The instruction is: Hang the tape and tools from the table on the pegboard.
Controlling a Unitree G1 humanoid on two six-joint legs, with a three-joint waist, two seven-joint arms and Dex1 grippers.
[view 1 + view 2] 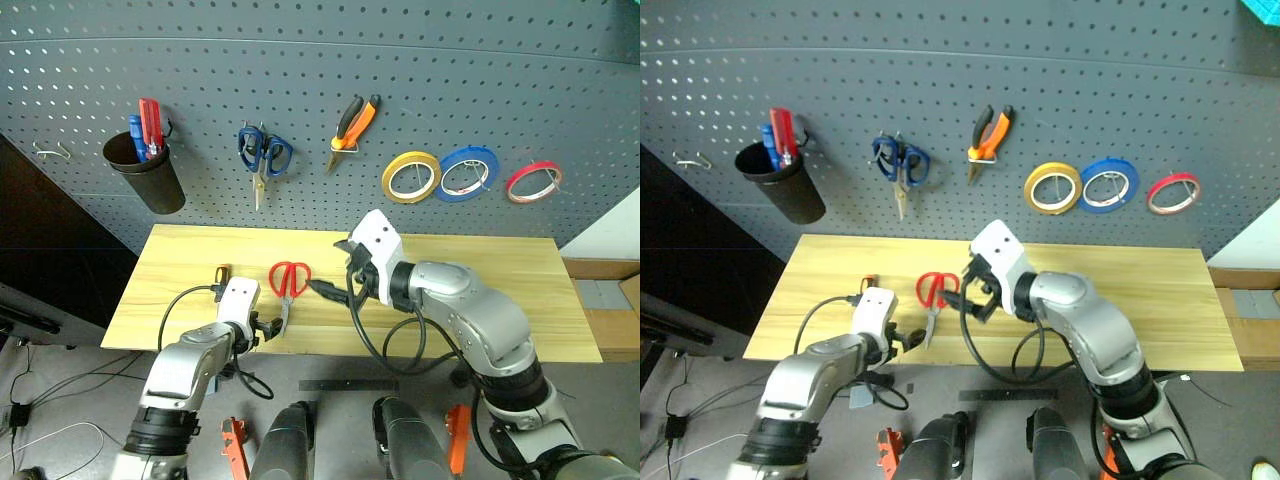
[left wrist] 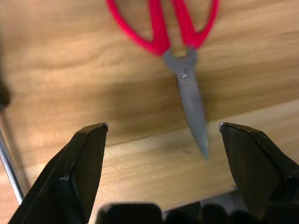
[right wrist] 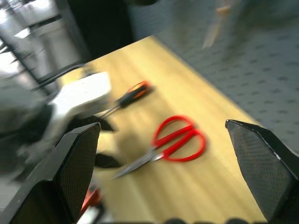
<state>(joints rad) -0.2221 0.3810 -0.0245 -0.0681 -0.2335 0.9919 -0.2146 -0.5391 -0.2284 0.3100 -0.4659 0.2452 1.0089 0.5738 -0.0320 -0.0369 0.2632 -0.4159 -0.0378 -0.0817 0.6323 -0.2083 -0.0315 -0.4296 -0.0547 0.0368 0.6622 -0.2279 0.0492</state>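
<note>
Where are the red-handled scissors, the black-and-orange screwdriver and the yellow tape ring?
Red-handled scissors [image 1: 289,279]: left eye view, on the handle loops.
Black-and-orange screwdriver [image 3: 133,93]: right wrist view, on the handle.
Yellow tape ring [image 1: 411,176]: left eye view, on the ring's band.

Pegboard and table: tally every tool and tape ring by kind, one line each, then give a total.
Tape rings: 3, yellow, blue and red, on the pegboard
Scissors: 2, blue-handled hung, red-handled on the table
Pliers: 1, hung
Screwdrivers: 1, on the table
Total: 7
</note>
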